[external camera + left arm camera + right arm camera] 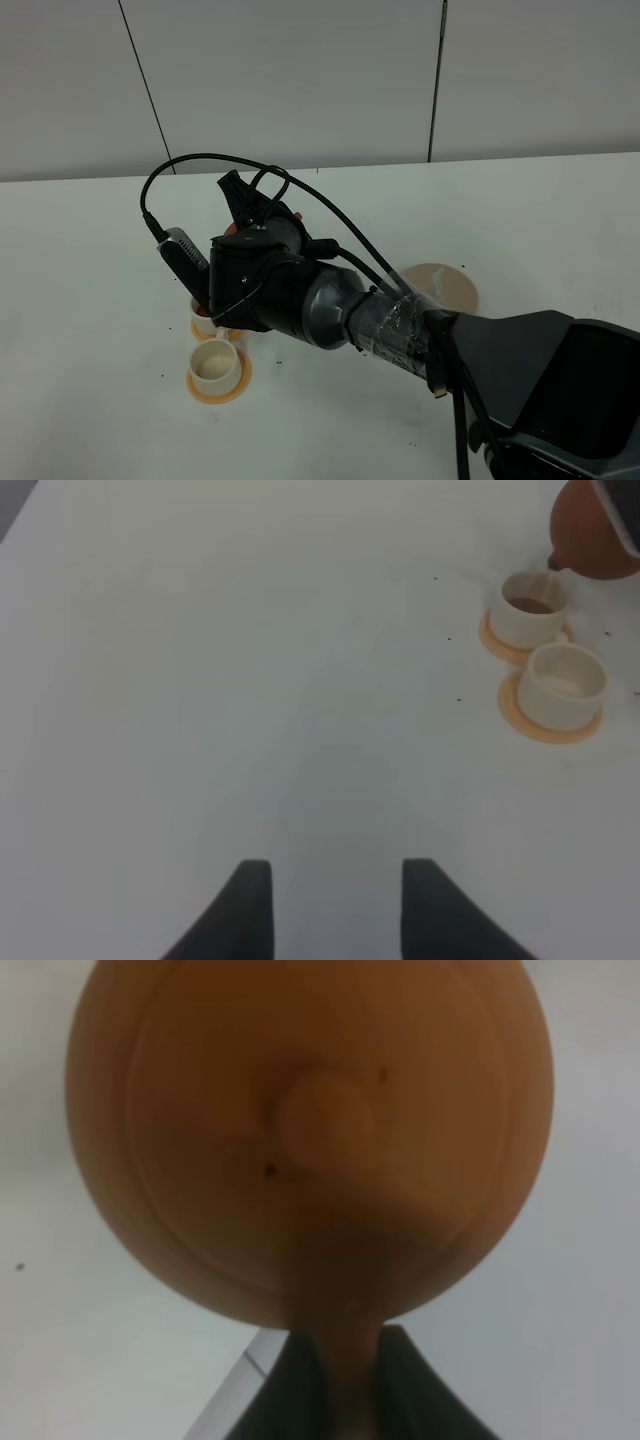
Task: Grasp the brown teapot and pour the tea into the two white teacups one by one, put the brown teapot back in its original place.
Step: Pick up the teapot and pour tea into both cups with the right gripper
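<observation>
The brown teapot (310,1140) fills the right wrist view, lid knob facing the camera. My right gripper (335,1385) is shut on its loop handle. In the high view that gripper (245,215) reaches across to the left and hides most of the pot. The left wrist view shows the teapot (595,535) tilted, its spout just over the far white teacup (530,610), which holds brown tea. The near white teacup (565,685) looks empty. Both cups (215,362) stand on small orange saucers (222,385). My left gripper (335,910) hovers open over bare table, well away from them.
The round beige coaster (445,285) lies bare on the white table (90,300), to the right of the cups and partly behind my right forearm (390,325). A grey panelled wall (300,80) stands behind the table's far edge.
</observation>
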Motion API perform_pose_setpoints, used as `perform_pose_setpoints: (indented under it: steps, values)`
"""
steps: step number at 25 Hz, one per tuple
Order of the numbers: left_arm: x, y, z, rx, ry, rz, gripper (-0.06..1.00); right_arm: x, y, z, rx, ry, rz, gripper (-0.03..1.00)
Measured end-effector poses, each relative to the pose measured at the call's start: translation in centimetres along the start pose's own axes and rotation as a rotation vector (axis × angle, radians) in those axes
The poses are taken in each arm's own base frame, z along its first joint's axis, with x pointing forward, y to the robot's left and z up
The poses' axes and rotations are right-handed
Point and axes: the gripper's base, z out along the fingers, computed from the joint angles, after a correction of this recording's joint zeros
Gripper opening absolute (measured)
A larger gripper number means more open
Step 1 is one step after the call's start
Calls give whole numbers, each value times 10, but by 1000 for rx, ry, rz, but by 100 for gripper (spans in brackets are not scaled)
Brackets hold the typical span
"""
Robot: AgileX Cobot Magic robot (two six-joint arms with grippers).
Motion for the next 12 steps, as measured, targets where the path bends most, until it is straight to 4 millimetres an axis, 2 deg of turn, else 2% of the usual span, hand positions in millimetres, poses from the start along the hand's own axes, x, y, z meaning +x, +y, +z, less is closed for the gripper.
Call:
perform_pose_setpoints:
  steps: [12]
  values:
    - [0,0,0,0,0,1,37,0,0,0,2,2,-2,9]
